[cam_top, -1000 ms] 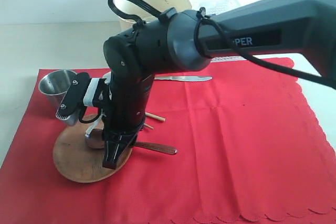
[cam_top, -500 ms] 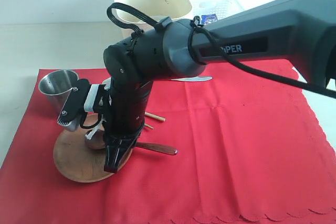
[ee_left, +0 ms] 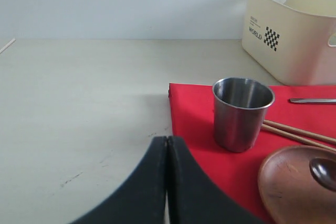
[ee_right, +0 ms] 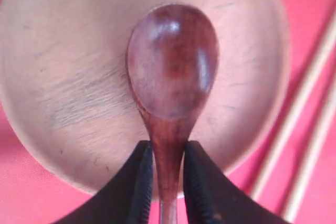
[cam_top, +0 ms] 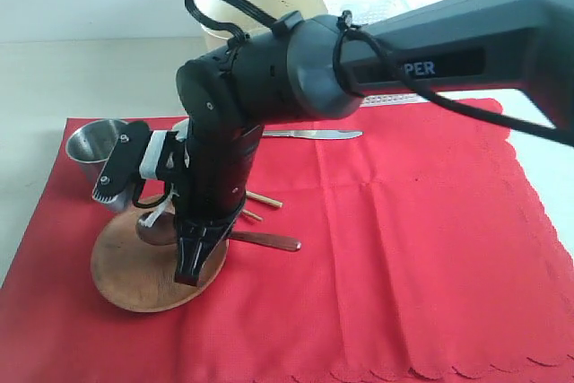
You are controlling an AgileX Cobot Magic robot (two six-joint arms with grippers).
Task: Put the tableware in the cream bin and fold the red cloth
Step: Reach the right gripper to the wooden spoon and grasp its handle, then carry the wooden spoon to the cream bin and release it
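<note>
Okay, my right jaws sit pinched on the neck of the dark wooden spoon (ee_right: 172, 61), whose bowl is just above the round brown wooden plate (ee_right: 68, 77). The plate rests on the red cloth (cam_top: 404, 248), with the wooden chopsticks (ee_right: 310, 108) just beside it. My left jaws are pressed together with nothing between them, over the bare tabletop (ee_left: 79, 103). The steel cup (ee_left: 242, 114) stands upright near the cloth's corner, and the cream bin (ee_left: 294, 35) is beyond it.
</note>
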